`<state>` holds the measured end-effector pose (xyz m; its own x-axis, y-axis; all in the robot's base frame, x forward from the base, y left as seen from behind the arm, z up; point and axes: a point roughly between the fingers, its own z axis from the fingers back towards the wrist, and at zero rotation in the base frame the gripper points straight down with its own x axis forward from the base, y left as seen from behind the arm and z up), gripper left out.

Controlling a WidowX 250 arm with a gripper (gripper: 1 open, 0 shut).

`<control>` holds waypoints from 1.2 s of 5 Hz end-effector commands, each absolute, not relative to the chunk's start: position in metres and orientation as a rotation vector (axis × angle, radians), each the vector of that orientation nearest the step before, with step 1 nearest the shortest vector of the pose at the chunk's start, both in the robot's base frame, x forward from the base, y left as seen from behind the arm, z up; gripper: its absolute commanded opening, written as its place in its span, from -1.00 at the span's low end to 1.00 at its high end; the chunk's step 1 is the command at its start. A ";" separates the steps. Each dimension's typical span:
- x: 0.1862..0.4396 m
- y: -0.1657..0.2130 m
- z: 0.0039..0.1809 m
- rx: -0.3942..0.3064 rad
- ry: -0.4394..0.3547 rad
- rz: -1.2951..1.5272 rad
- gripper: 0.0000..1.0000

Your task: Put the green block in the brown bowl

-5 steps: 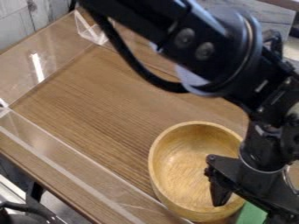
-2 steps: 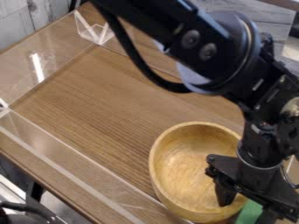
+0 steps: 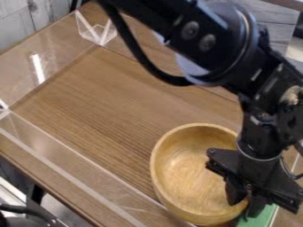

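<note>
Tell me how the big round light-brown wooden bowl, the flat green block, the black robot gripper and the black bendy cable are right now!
Big round light-brown wooden bowl: upright, open side up, partly hidden by the gripper.
Flat green block: outside the bowl, partly hidden.
Black robot gripper: down at the block; can't tell if it's gripping.
Black bendy cable: curved beside the arm.

The 1 view looks down at a slant on the table (image 3: 101,105) from above, tipped so the table's edges run diagonally. It sits close enough that the arm (image 3: 219,44) fills much of the right side and is cut by the top edge. The bowl (image 3: 196,173) lies low in view, right of centre.
</note>
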<state>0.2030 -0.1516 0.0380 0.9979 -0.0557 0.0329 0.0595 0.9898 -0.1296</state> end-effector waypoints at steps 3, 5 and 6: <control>0.197 -0.157 0.061 -0.194 0.019 -0.020 -1.00; 0.192 -0.156 0.073 -0.211 0.065 -0.009 -1.00; 0.191 -0.156 0.078 -0.219 0.083 -0.004 -1.00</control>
<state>0.1867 -0.1521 0.0636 0.9932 -0.0187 -0.1150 -0.0025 0.9833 -0.1817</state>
